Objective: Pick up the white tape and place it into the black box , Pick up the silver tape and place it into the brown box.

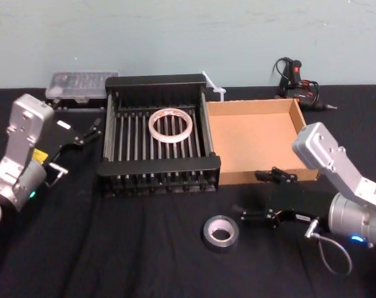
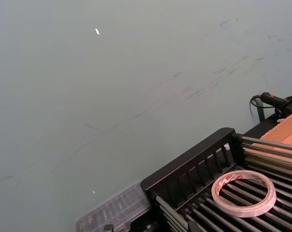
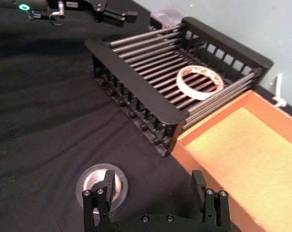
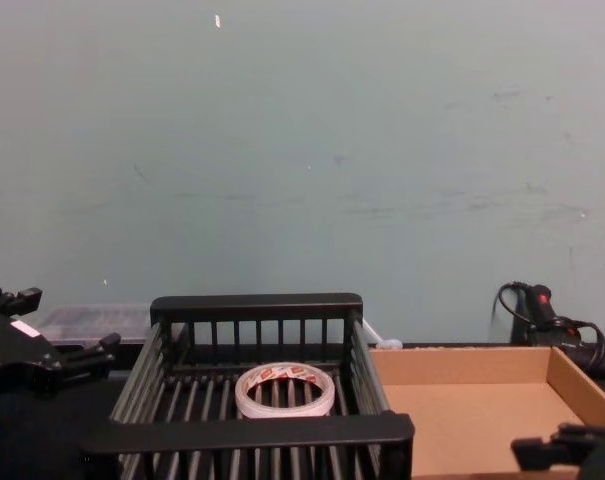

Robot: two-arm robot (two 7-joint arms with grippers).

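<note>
The white tape (image 1: 170, 125) (image 2: 243, 193) (image 3: 200, 82) (image 4: 283, 390) lies flat on the bars inside the black box (image 1: 156, 81) (image 3: 131, 77) (image 4: 257, 305). On the black cloth in front of that box's right corner lies the silver tape (image 1: 220, 233) (image 3: 101, 183), flat and untouched. My right gripper (image 1: 266, 196) (image 3: 153, 188) hovers open and empty just right of it, near the front wall of the brown box (image 1: 253, 139) (image 3: 247, 145); one finger stands beside the roll, which is not between the fingers. My left gripper (image 1: 87, 132) (image 4: 57, 322) stays open and empty left of the black box.
A clear plastic case (image 1: 81, 85) lies behind the black box at the back left. A black and red corded tool (image 1: 296, 81) sits behind the brown box, and a small white item (image 1: 214, 87) stands between the boxes at the back. The wall is close behind.
</note>
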